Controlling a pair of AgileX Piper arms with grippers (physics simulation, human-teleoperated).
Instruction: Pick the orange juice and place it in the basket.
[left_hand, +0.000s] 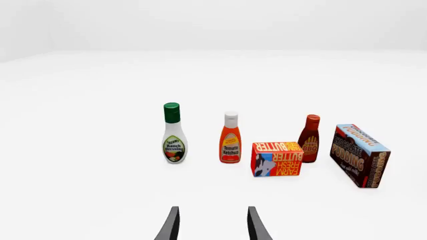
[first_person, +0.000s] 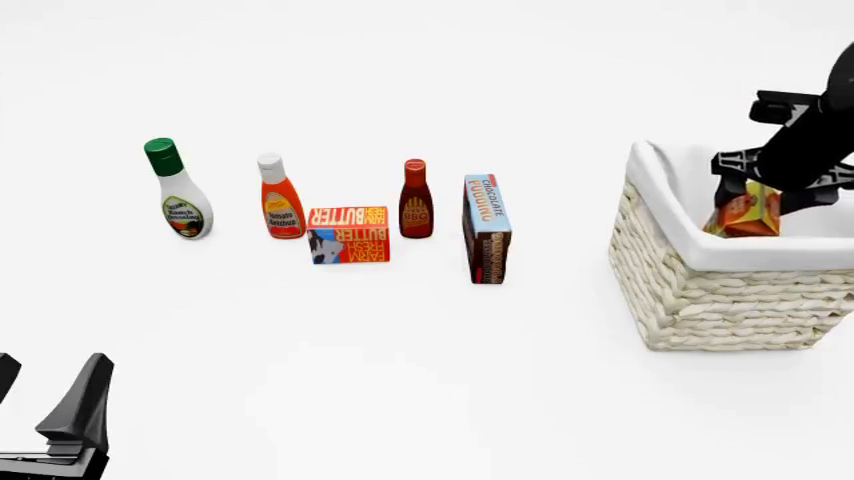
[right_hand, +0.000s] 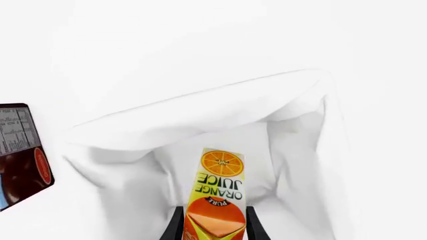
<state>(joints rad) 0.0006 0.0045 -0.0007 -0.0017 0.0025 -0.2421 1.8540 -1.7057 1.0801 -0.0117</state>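
Observation:
The orange juice (first_person: 747, 214), a small orange and yellow carton, hangs tilted inside the mouth of the basket (first_person: 707, 300), below the rim's cloth lining. My right gripper (first_person: 755, 196) is shut on it from above. In the right wrist view the carton (right_hand: 219, 185) sits between the two fingers of the right gripper (right_hand: 214, 214), with the white lining (right_hand: 200, 120) behind it. My left gripper (first_person: 47, 388) stays low at the near left, open and holding nothing; the left wrist view shows its gripper (left_hand: 213, 214) with fingers spread over bare table.
A row of groceries stands left of the basket: ranch dressing bottle (first_person: 178, 195), ketchup bottle (first_person: 279, 200), butter box (first_person: 350, 234), BBQ sauce bottle (first_person: 415, 200) and pudding box (first_person: 487, 230). The pudding box is the one closest to the basket.

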